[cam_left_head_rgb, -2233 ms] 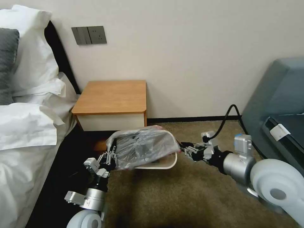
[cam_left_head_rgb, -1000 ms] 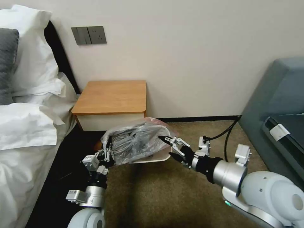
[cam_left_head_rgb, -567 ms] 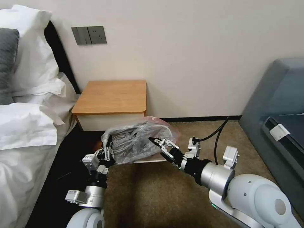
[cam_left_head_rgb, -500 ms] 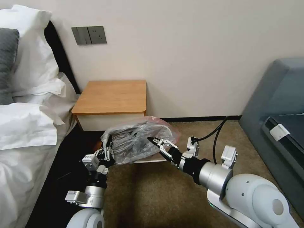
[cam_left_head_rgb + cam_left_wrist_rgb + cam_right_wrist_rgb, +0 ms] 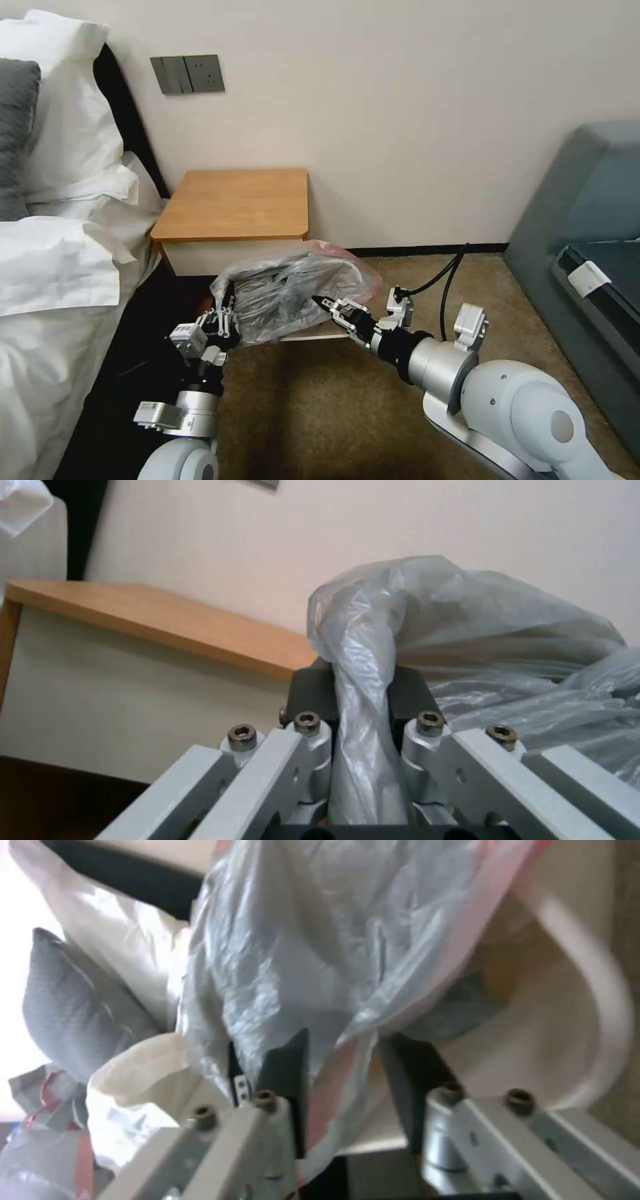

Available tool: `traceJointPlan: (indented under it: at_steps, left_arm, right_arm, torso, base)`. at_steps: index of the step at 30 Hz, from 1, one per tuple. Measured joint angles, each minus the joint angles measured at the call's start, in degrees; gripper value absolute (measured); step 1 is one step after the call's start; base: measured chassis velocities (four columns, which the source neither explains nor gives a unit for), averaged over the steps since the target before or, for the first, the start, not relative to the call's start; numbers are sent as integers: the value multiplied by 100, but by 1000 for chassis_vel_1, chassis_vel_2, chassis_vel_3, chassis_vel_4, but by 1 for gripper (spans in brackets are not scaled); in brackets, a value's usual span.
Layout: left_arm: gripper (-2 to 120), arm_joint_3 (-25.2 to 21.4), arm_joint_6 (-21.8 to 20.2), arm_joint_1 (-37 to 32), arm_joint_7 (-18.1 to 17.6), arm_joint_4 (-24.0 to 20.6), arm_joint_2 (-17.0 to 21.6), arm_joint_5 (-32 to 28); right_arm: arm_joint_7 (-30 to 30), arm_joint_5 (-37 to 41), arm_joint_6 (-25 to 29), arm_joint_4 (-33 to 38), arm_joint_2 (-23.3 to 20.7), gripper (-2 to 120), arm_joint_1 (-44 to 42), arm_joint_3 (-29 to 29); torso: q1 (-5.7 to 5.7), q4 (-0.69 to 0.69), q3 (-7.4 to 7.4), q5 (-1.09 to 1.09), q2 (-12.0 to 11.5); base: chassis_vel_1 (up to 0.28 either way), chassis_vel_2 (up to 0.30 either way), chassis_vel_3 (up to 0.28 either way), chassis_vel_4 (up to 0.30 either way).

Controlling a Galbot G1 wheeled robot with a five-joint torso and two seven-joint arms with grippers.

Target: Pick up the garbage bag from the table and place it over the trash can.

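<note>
You see soft, even indoor light; the olive-brown carpet (image 5: 313, 400) darkens in shadow below the jaws, and close plastic in your right wrist view blurs.

A bedroom, likely in a hotel: a bed with crumpled white linen (image 5: 47, 267) and a dark headboard (image 5: 127, 113) stands beside the orange-brown wooden table (image 5: 237, 203). On the cream wall a grey switch-and-socket plate (image 5: 187, 74) hangs above. Brown carpet (image 5: 320, 407) covers the floor, with a grey-blue upholstered chair (image 5: 587, 193) opposite.
</note>
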State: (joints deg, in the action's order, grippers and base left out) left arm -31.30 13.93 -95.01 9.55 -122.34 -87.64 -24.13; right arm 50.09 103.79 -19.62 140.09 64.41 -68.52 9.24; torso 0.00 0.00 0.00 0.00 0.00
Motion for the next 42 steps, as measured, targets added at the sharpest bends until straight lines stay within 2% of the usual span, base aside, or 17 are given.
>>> traceJointPlan:
  at_steps: [6, 21, 27, 42]
  left_arm:
    - [9, -18, 29, -11, 15, -10, 1, -8]
    - [9, -46, 32, -14, -23, -28, -9, -75]
    - [9, -70, 34, -8, -41, 13, -10, -114]
    - [9, -61, 29, 125, -84, 196, -9, -142]
  right_arm:
    - [-104, -169, -2, -49, 1, 0, -56, -23]
    - [-161, -298, 6, 100, 46, 0, -334, -114]
    - [4, -300, 125, 306, -3, 0, -455, -117]
    - [431, -264, 329, 312, -60, 0, -657, 0]
  torso:
    - [0, 0, 0, 0, 0]
    - [0, 0, 0, 0, 0]
    - [0, 0, 0, -1, 0]
    - [0, -1, 0, 0, 0]
  base:
    - [0, 0, 0, 0]
    - [0, 0, 0, 0]
    - [0, 0, 0, 0]
    - [0, 0, 0, 0]
